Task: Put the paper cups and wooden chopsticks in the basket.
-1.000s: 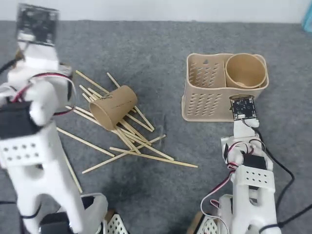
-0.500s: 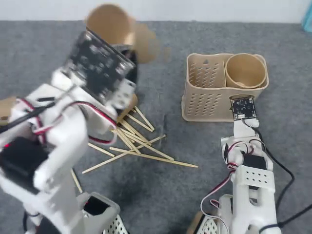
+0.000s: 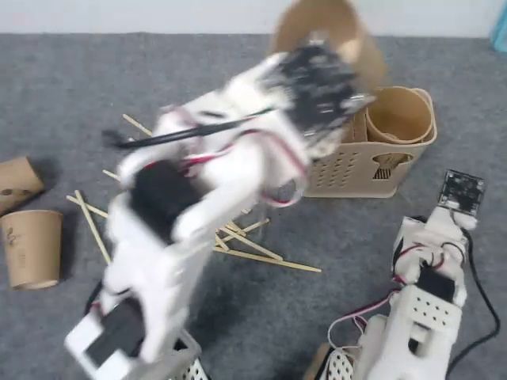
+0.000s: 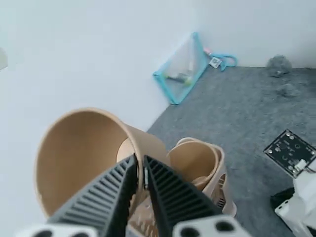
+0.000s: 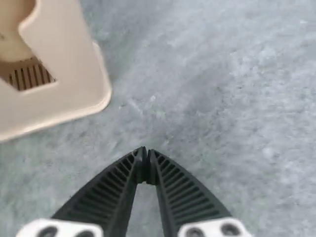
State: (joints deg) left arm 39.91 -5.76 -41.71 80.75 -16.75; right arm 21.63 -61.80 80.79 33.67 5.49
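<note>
I am holding a paper cup point(image 4: 84, 158) in my left gripper point(image 4: 139, 165), the jaws nearly together and pinching the cup's wall at the rim, one finger inside the mouth and one outside. The cup is hanging in the air, tilted, above the far side of the basket point(image 3: 341, 170), not yet inside it. Another cup point(image 3: 400, 115) is sitting upright in the basket's end compartment. The compartment beside it is hidden by my own arm in the high view, so I cannot tell what it holds. To do this drop well, I am thinking I should bring the cup's base squarely over one opening, turn it more upright, and lower it until the base is below the basket's rim before letting go. Released from this height and tilt, a light cup would probably bounce off the divider or tip the basket. Nesting it into the seated cup would save room for the chopsticks point(image 3: 253, 257), which are lying scattered on the table point(image 3: 356, 237) near the basket. Two more cups point(image 3: 32, 247) point(image 3: 17, 184) are waiting well off to the side. My right gripper point(image 5: 143, 168) is hovering with its jaws pressed together and nothing between them, just above the table near a corner of the basket, where it could steady the wall if needed.
</note>
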